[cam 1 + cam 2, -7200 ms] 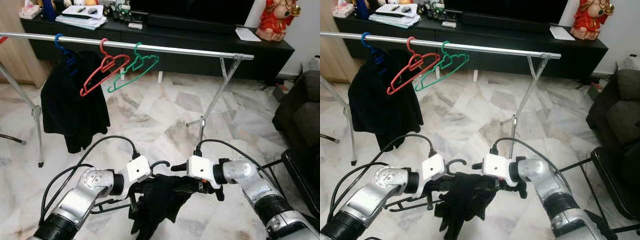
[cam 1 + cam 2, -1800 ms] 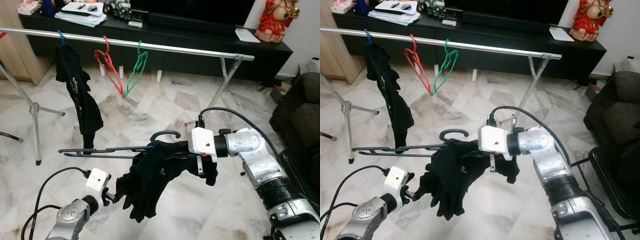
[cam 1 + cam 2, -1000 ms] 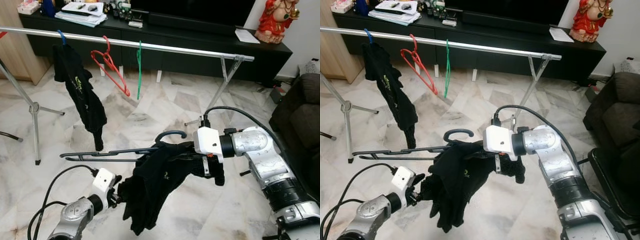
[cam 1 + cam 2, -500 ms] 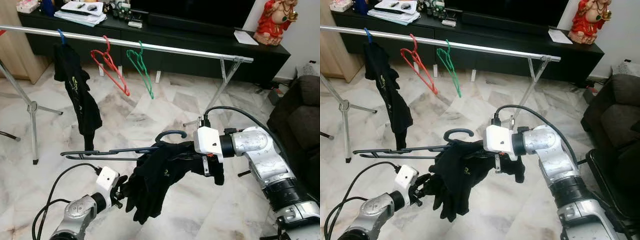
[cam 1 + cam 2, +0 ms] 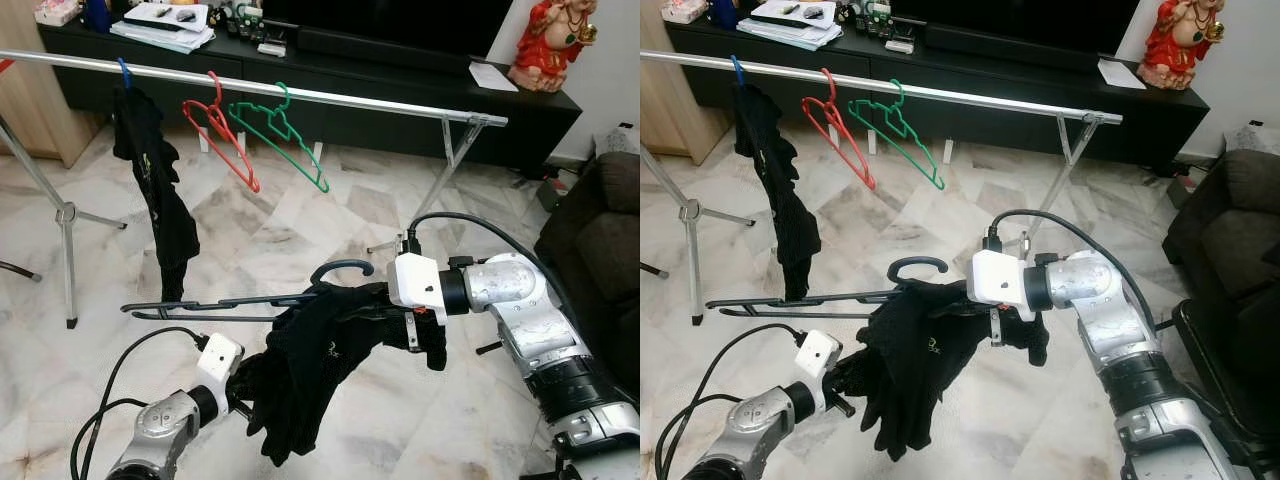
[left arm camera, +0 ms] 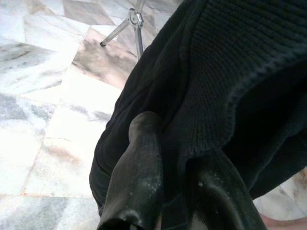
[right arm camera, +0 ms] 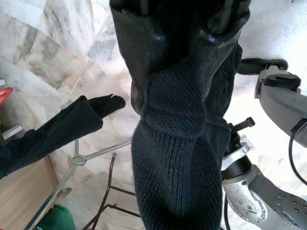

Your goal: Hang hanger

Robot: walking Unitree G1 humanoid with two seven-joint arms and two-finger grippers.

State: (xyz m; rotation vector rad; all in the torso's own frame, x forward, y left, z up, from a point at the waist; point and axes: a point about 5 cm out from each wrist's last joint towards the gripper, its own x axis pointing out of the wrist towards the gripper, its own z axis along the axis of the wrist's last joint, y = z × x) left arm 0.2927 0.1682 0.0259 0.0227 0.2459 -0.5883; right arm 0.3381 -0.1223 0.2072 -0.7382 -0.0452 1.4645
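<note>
Right gripper (image 5: 385,312): jaws clamped on the black hanger (image 5: 215,303) through the black garment (image 5: 310,365) draped over it, hook up, held level well below and short of the rail (image 5: 330,97). Position unchanged over the last second.
Left gripper (image 5: 245,390): low, jaws closed on the garment's hanging fold; it has crept slightly toward the cloth.
Rail stock: red hanger (image 5: 222,135), green hanger (image 5: 280,130) swung from edge-on to broadside; dark garment (image 5: 155,190) at the left end.
Judgement: carry paused; lift to the rail not yet begun.
</note>
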